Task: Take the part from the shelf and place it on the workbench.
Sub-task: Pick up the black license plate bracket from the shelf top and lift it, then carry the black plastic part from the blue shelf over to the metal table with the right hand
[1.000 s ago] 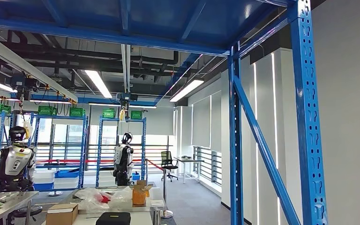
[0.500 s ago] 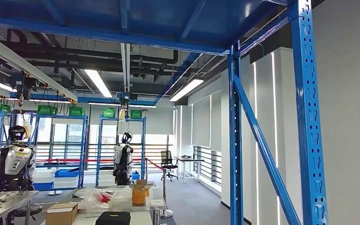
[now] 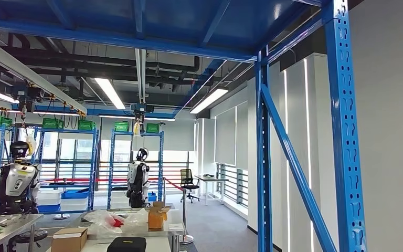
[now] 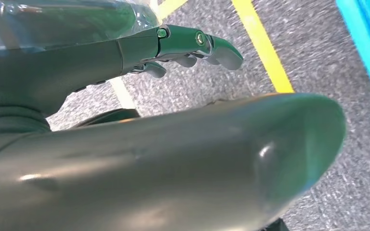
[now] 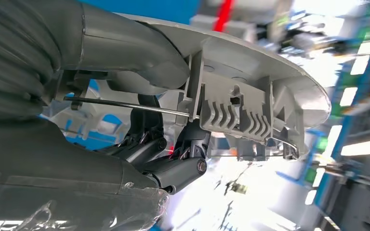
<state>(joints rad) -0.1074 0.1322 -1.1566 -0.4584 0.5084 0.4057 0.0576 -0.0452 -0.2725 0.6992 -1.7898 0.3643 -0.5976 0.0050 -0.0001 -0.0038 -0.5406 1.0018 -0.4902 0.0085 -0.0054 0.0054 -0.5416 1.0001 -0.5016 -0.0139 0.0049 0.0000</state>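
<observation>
Holding the pale grey moulded plastic part (image 5: 250,96) in my right hand (image 5: 139,120), thumb above, dark fingers (image 5: 173,168) beneath; my left hand (image 4: 183,48) hangs empty, fingers loosely extended over grey carpet (image 4: 318,57); the shallow grip could slip if I swing toward the blue steel shelf upright (image 3: 346,131).

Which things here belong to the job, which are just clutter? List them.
Job:
- part, grey plastic, held
- right hand, gripping it
- blue shelf post

Clutter:
- cardboard box
- black case
- office chair
- two parked robots
</observation>
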